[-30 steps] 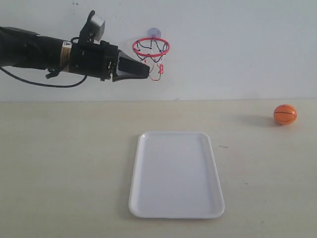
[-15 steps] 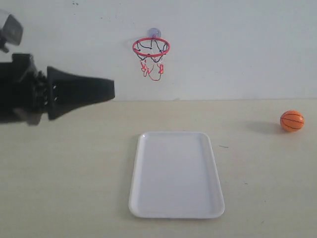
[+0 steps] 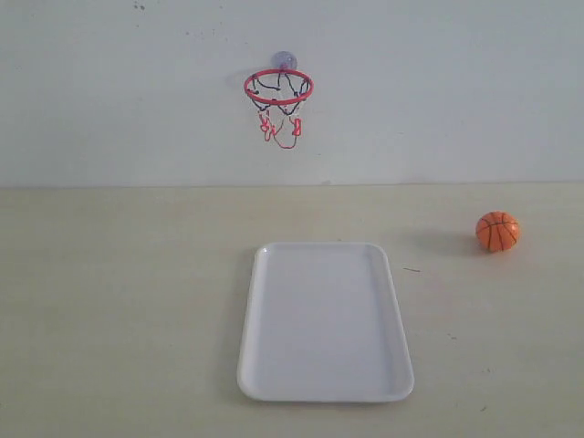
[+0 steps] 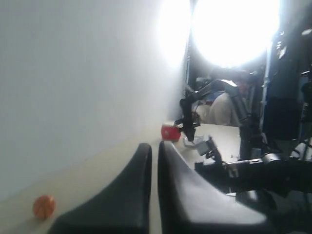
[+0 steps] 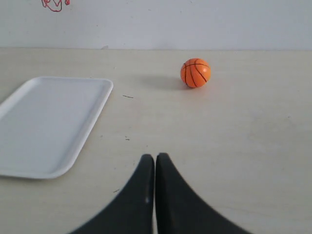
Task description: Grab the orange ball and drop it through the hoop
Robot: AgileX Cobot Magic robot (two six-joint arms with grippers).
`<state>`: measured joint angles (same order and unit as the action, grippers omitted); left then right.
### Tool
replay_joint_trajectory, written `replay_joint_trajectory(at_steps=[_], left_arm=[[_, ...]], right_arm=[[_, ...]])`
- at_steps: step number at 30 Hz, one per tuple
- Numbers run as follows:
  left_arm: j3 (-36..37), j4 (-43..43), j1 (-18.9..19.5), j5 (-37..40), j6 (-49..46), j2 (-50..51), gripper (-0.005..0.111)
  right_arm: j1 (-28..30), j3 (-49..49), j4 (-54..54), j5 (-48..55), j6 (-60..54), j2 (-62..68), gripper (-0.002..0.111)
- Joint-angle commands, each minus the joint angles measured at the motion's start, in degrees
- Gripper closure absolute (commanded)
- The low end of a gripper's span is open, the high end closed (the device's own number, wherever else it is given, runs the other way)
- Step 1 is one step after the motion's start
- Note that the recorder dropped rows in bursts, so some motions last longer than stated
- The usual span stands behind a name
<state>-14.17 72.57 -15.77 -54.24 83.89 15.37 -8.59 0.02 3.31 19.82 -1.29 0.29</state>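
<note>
The orange ball (image 3: 497, 231) lies on the table at the right, near the wall; it also shows in the right wrist view (image 5: 195, 72) and small in the left wrist view (image 4: 44, 206). The hoop (image 3: 278, 87) with its red rim and dark and red net hangs on the wall above the white tray (image 3: 324, 319). Neither arm shows in the exterior view. My left gripper (image 4: 154, 145) is shut and empty, looking along the wall. My right gripper (image 5: 155, 156) is shut and empty, low over the table, well short of the ball.
The white tray (image 5: 48, 124) lies flat mid-table, beside my right gripper in its wrist view. A scrap of the red net (image 5: 54, 5) shows on the wall there. Beyond the left fingers stand a red object (image 4: 170, 131) and dark equipment (image 4: 253, 168).
The left arm has pulled back from beside the hoop and left the exterior view to the left. The ball has rolled on the table, first right, then back left toward the tray.
</note>
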Motion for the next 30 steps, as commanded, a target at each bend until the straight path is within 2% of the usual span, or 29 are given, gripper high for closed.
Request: replay_joint_trajectory(at_steps=[1, 4, 7, 11, 14, 16, 18, 20, 23, 24, 26, 27, 30], left_arm=[[0.2, 0.1, -0.3, -6.8, -0.2, -6.5, 0.103], [0.2, -0.1, -0.3, -8.8, -2.5, -9.5, 0.103], [0.2, -4.5, -0.3, -4.6, -3.4, -10.8, 0.103], [0.2, -15.1, -0.3, 8.2, -3.4, -10.8, 0.103], [0.2, -16.9, -0.3, 19.0, -3.8, -10.8, 0.103], [0.4, -19.0, -0.3, 25.4, -7.8, -10.8, 0.103], [1.1, -25.7, -0.3, 32.6, -18.6, -10.8, 0.103], [1.7, -38.9, -0.3, 39.8, -34.6, -10.8, 0.103], [3.1, -60.0, -0.3, 46.9, -65.2, -10.8, 0.103], [3.8, -68.3, -0.3, 48.5, -78.8, -10.8, 0.103], [5.0, -79.5, -0.3, 49.6, -93.9, -10.8, 0.103], [5.5, -84.5, -0.3, 50.0, -98.9, -10.8, 0.103], [7.5, -91.8, -0.3, 51.3, -103.7, -11.7, 0.103]], right_arm=[[-0.1, 0.0, -0.1, -0.5, -0.1, -0.3, 0.109], [-0.1, 0.0, -0.1, -0.5, -0.1, -0.3, 0.109], [-0.1, 0.0, -0.1, -0.5, -0.1, -0.3, 0.109], [-0.1, 0.0, -0.1, -0.5, -0.1, -0.3, 0.109], [-0.1, 0.0, -0.1, -0.5, -0.1, -0.3, 0.109], [-0.1, 0.0, -0.1, -0.5, -0.1, -0.3, 0.109], [-0.1, 0.0, -0.1, -0.5, -0.1, -0.3, 0.109], [-0.1, 0.0, -0.1, -0.5, -0.1, -0.3, 0.109], [-0.1, 0.0, -0.1, -0.5, -0.1, -0.3, 0.109], [-0.1, 0.0, -0.1, -0.5, -0.1, -0.3, 0.109], [-0.1, 0.0, -0.1, -0.5, -0.1, -0.3, 0.109], [-0.1, 0.0, -0.1, -0.5, -0.1, -0.3, 0.109], [-0.1, 0.0, -0.1, -0.5, -0.1, -0.3, 0.109]])
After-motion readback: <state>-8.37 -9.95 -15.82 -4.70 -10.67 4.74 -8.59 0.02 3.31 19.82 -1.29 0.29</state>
